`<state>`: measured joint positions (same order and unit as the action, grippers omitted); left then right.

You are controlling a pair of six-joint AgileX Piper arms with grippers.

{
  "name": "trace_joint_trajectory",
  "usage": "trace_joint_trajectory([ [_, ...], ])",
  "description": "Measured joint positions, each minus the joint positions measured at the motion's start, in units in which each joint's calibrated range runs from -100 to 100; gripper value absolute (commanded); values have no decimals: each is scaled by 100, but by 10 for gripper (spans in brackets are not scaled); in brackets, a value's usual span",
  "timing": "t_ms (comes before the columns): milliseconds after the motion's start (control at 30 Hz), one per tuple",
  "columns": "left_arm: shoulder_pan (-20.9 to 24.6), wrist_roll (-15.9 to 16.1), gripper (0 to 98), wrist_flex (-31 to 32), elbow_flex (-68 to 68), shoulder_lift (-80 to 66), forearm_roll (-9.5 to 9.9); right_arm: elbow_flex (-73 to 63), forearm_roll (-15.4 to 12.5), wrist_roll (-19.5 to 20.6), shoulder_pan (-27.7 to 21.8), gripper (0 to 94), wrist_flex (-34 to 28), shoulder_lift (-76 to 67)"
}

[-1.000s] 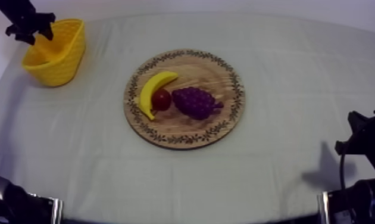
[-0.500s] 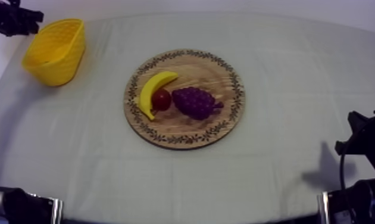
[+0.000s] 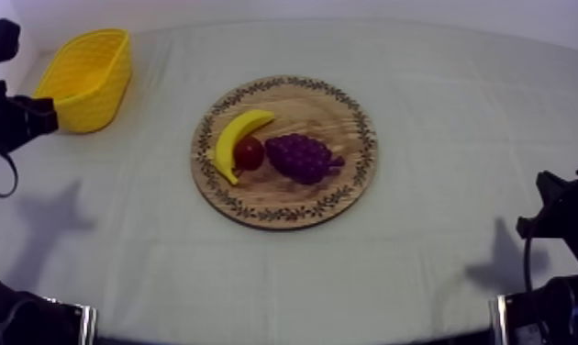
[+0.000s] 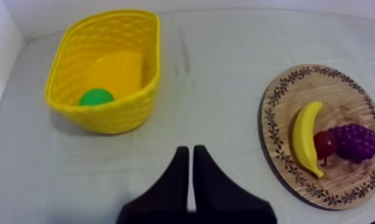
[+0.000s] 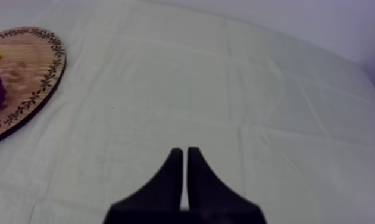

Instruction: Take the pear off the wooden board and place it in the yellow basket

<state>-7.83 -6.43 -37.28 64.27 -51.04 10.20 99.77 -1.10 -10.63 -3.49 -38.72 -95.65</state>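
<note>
Green pear, smooth rounded top showing, lies inside yellow basket far left | left gripper fingers pressed together, empty | right gripper same

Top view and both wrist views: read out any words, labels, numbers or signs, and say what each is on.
None: no text can be read.
The wooden board has a decorative pattern round its rim, not letters; the yellow basket, banana, grapes, small red fruit and cloth are unmarked.
</note>
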Motion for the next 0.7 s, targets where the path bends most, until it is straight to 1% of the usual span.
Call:
trace_joint_trajectory([
  [67,-128,-72,1,110,453,-565,-18,0,0,-3,0,4,0,0],
  [167,-351,-84,0,314,1140,-1346,-126,0,0,0,0,4,0,0],
  [267,-540,60,4,566,1836,-2131,-313,0,0,0,0,4,0,0],
  [367,-595,322,25,683,2576,-2948,-512,0,0,0,0,4,0,0],
  [467,-577,605,20,377,3108,-3691,-705,0,0,0,-4,4,0,0],
  [567,-522,778,7,-2,3301,-4282,-778,0,0,4,-8,4,0,0],
  [633,-473,812,3,-197,3298,-4571,-791,0,0,4,-16,4,0,0],
  [700,-404,777,2,-411,3232,-4783,-799,0,0,4,-18,4,0,0],
])
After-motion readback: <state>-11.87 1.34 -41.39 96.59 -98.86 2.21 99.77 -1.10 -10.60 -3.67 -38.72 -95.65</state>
